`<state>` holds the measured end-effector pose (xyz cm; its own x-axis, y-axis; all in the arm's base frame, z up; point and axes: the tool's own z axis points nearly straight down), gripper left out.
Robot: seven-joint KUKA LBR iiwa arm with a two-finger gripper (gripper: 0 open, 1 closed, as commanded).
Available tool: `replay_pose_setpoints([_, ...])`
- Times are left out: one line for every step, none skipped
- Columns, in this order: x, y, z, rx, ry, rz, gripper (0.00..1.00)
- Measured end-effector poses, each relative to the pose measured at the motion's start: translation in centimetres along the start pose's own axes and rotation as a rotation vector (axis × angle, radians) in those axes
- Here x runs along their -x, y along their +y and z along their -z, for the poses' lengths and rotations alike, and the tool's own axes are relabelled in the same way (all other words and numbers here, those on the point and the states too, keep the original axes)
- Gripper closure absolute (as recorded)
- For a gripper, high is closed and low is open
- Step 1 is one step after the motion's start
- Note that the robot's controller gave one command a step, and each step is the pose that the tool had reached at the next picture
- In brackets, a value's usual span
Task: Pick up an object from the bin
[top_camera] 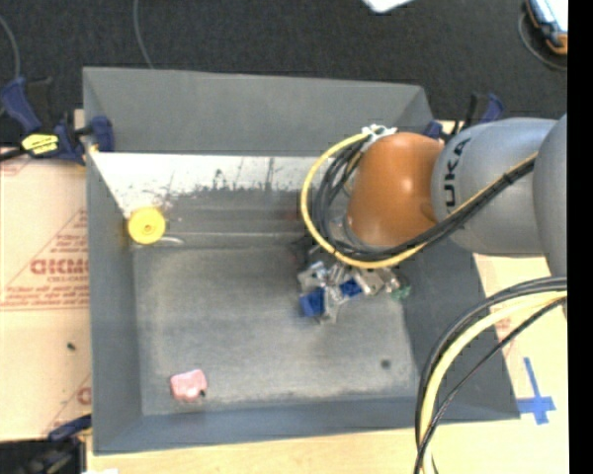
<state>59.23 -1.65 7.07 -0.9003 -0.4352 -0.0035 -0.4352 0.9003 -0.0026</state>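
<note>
Item 1: grey metal bin (pixel 114 314), rectangular, with sloped walls and a scuffed, speckled floor.

Item 2: flat round yellow disc (pixel 146 226), lying on the floor at the far left corner, just beside the foot of the back wall.

Item 3: small pink soft-looking lump (pixel 187 385), lying on the floor at the near left, close to the front wall. It is well apart from the yellow disc.

Item 4: gripper (pixel 322 294), low over the floor, right of the bin's middle, showing blue and metal parts. It is well apart from both the disc and the lump. Whether it is spread or pressed together cannot be told, nor whether the blue bit at its tip is its own.

Item 5: rounded orange cover (pixel 390 191) on the wrist, ringed by yellow and black cables (pixel 319 205), on the grey arm (pixel 504 181) entering from the right.
</note>
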Motion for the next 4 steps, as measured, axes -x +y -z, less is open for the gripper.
replay_pose_setpoints([0.0, 0.0, 0.0, 0.001, 0.0, -0.001, 1.0])
replay_pose_setpoints([0.7, -2.2, 0.0, -0.002, -0.004, -0.009, 1.0])
replay_pose_setpoints([1.6, -2.5, 0.0, -0.003, -0.006, -0.007, 1.0])
replay_pose_setpoints([1.0, -3.1, 0.0, -0.003, -0.005, 0.021, 1.0])
